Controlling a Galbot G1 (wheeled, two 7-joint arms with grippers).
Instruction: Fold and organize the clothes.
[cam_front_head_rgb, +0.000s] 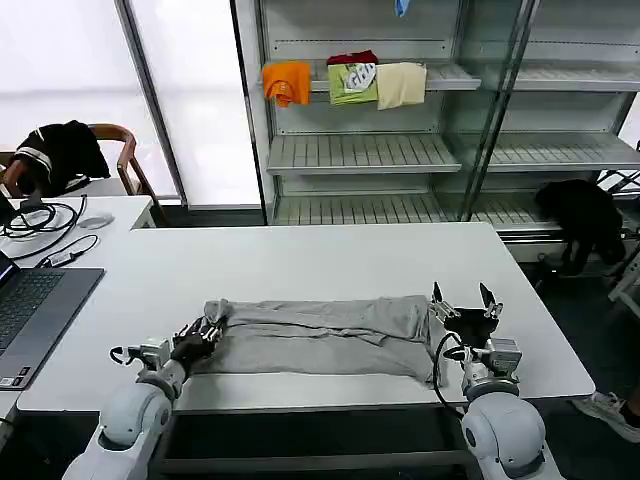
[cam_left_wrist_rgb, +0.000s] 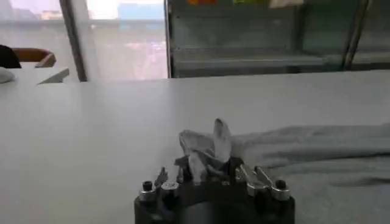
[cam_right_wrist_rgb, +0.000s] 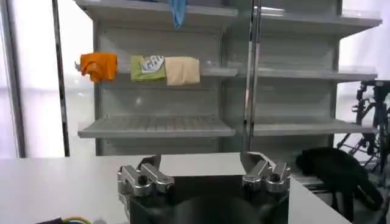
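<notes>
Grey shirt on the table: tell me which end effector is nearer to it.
Left. The left end effector is shut on the shirt at its left end; the right end effector is open, raised just off its right end, not touching.

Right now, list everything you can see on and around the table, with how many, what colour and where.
Light grey short-sleeved shirt: one, folded into a long band across the near part of the table.
White rectangular table: one, in front of the robot.
Dark grey laptop: one, on the table's far left edge.
Folded garments: three, orange, green, cream, side by side on an upper shelf.
Grey metal shelving unit: one, behind the table.
Black garment: one, on the low shelf at right.
Wooden chair: one, back left, draped with dark clothing.
Left claw: shut on the shirt's left end.
Right claw: open, beside the shirt's right end.
</notes>
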